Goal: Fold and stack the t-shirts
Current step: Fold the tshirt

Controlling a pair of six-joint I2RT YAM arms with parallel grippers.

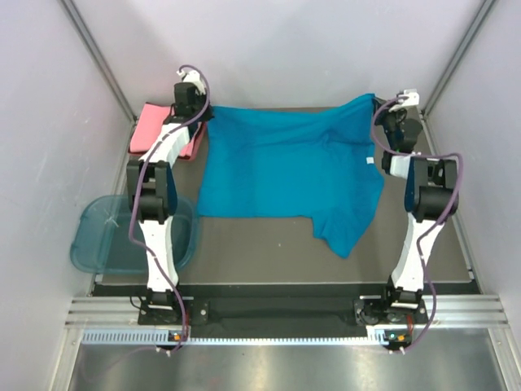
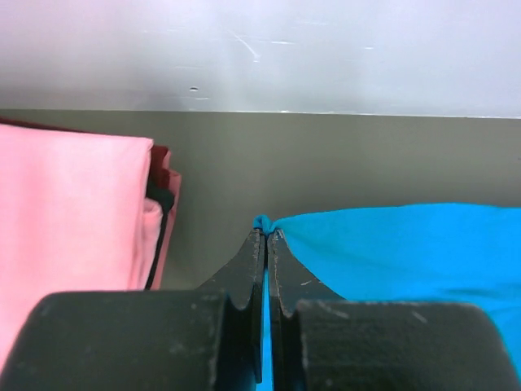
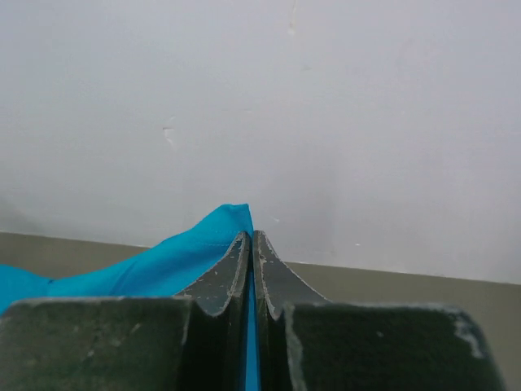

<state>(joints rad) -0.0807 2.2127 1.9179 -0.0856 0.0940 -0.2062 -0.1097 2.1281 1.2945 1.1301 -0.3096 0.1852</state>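
A teal-blue t-shirt (image 1: 289,171) is stretched across the middle and back of the table, one sleeve (image 1: 346,232) trailing toward the front right. My left gripper (image 1: 203,112) is shut on its far left corner (image 2: 263,222). My right gripper (image 1: 379,104) is shut on its far right corner (image 3: 232,218), lifted well off the table. A thin strip of teal cloth shows between each pair of black fingers (image 2: 248,269) (image 3: 224,273). The salmon-pink t-shirt (image 1: 155,129) lies folded at the back left, beside the left gripper (image 2: 267,236), and fills the left of the left wrist view (image 2: 69,212).
A translucent blue plastic tub (image 1: 102,236) sits on the table's left front corner, beside the left arm. Grey walls close in the back and both sides. The dark table surface (image 1: 260,252) shows in front of the teal shirt.
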